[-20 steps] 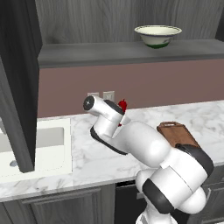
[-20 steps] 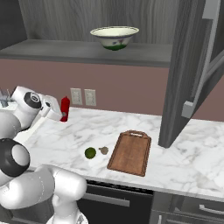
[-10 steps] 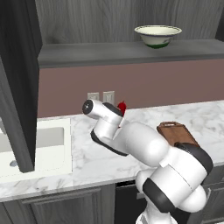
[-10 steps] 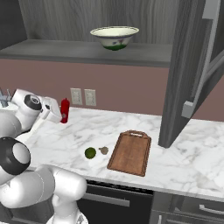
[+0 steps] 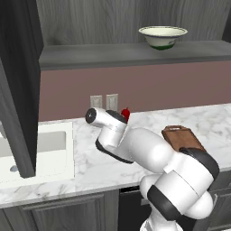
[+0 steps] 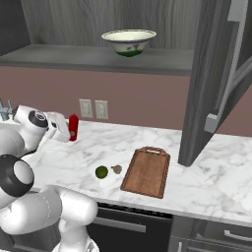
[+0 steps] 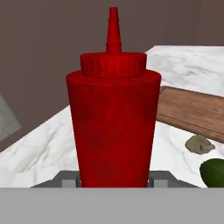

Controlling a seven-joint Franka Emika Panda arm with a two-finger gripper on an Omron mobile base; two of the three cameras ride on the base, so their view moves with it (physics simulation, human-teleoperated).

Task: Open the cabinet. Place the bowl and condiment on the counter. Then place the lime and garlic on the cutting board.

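Left base cam: I've got the glossy cream bowl (image 5: 163, 36) sitting up on the dark woodgrain cabinet (image 5: 135, 52) shelf. Right cam: the pincer (image 6: 67, 132) is beside the upright red condiment (image 6: 73, 127) just above the veined marble table (image 6: 206, 182); round lime (image 6: 101, 172) and lumpy garlic (image 6: 117, 169) lie just left of the wooden cutting board (image 6: 146, 171). Hand cam: pincer clamped on the smooth cone-tipped bottle.

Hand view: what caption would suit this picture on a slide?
Red condiment bottle upright between the gripper fingers, with garlic, lime and cutting board on the marble counter behind.

The white arm bends low and reaches back toward the wall. Its gripper (image 6: 69, 132) sits low, with a finger on each side of the red bottle (image 7: 113, 127).
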